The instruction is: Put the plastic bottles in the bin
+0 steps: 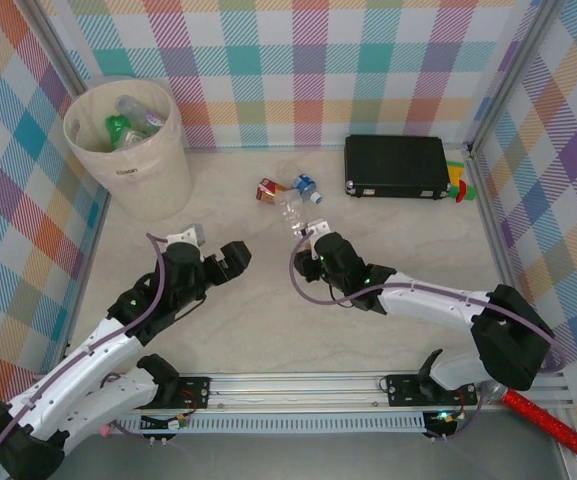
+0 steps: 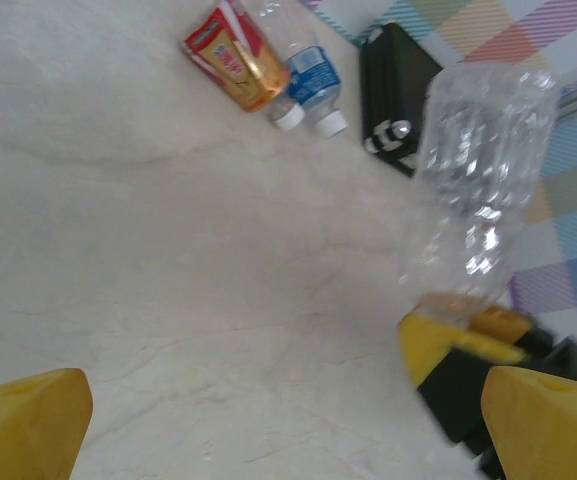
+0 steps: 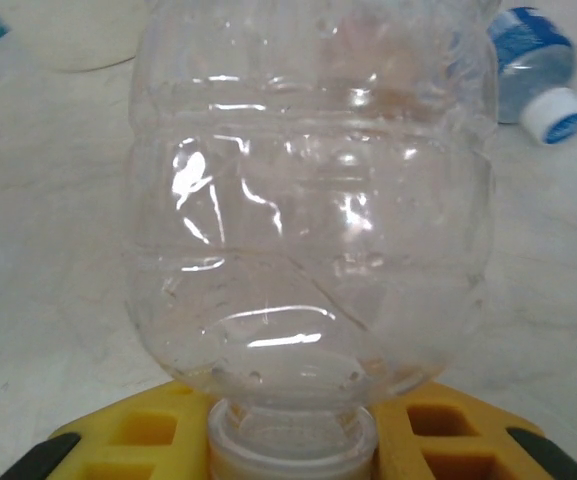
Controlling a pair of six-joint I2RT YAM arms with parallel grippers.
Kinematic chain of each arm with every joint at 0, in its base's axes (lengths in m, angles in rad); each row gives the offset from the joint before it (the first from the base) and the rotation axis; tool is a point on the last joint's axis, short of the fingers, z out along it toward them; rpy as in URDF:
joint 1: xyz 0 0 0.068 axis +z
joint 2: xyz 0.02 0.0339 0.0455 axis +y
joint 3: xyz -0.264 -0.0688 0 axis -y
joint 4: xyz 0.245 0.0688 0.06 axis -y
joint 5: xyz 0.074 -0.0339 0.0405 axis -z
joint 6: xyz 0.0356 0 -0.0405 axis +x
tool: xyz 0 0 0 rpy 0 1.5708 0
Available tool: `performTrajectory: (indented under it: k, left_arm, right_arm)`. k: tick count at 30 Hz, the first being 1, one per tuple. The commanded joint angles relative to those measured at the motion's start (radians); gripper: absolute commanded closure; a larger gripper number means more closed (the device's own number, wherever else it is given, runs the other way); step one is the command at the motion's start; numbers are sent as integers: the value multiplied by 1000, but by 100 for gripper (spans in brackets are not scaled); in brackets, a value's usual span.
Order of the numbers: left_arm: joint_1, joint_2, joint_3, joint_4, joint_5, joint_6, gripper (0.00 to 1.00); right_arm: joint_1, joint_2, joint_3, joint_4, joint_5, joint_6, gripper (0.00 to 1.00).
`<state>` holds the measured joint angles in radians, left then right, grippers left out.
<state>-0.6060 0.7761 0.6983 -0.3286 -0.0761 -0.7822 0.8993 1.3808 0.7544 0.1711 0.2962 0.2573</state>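
My right gripper (image 1: 311, 233) (image 3: 293, 440) is shut on the neck of a clear, label-less plastic bottle (image 3: 308, 200) (image 1: 291, 210) (image 2: 478, 190), which points away from it over the table's middle. Two more bottles lie beyond it: an orange-labelled one (image 1: 268, 189) (image 2: 230, 55) and a blue-labelled one with a white cap (image 1: 306, 187) (image 2: 313, 80) (image 3: 533, 70). The cream bin (image 1: 133, 150) stands at the far left with green and clear bottles inside. My left gripper (image 1: 236, 255) (image 2: 288, 440) hangs open over bare table, left of the held bottle, nothing between its fingers.
A black rectangular case (image 1: 396, 166) (image 2: 398, 95) lies at the far right by the checked wall, with small coloured items (image 1: 458, 185) just right of it. A red tool (image 1: 548, 420) lies off the table's near right corner.
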Motion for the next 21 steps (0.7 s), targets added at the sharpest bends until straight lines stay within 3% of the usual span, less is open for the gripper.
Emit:
performTrajectory:
  k: [1, 6, 13, 21]
  left_arm:
    - [49, 21, 42, 127, 195, -17, 0]
    - [63, 84, 106, 99, 218, 33, 0]
    - [74, 121, 123, 113, 277, 77, 1]
    - [83, 129, 129, 67, 308, 129, 12]
  right_arm:
    - [37, -38, -41, 157, -101, -96, 78]
    - [114, -65, -67, 187, -147, -156, 77]
    - [147, -86, -73, 181, -246, -150, 76]
    - [166, -87, -72, 180, -275, -164, 76]
